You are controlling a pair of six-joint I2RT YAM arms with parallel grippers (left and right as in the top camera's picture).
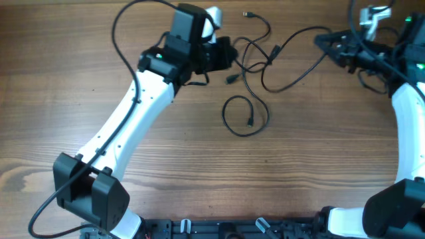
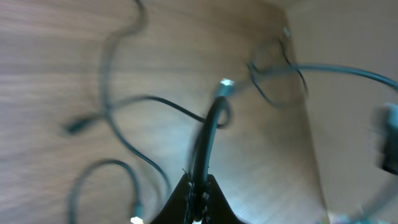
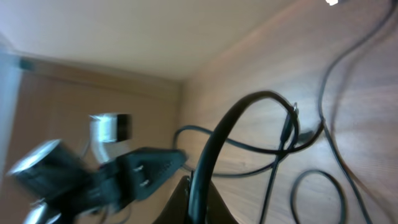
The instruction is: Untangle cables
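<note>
While thin black cables [image 1: 273,52] lie tangled at the far middle of the brown wooden table [image 1: 199,179], one loose loop [image 1: 224,114] nearer, left gripper [image 2: 199,190] at the tangle's left edge, pinched onto a strand, right gripper [image 3: 198,190] far right, clamped on another strand

overhead sharp, evenly lit | wrist views motion-blurred (strongly)
</note>
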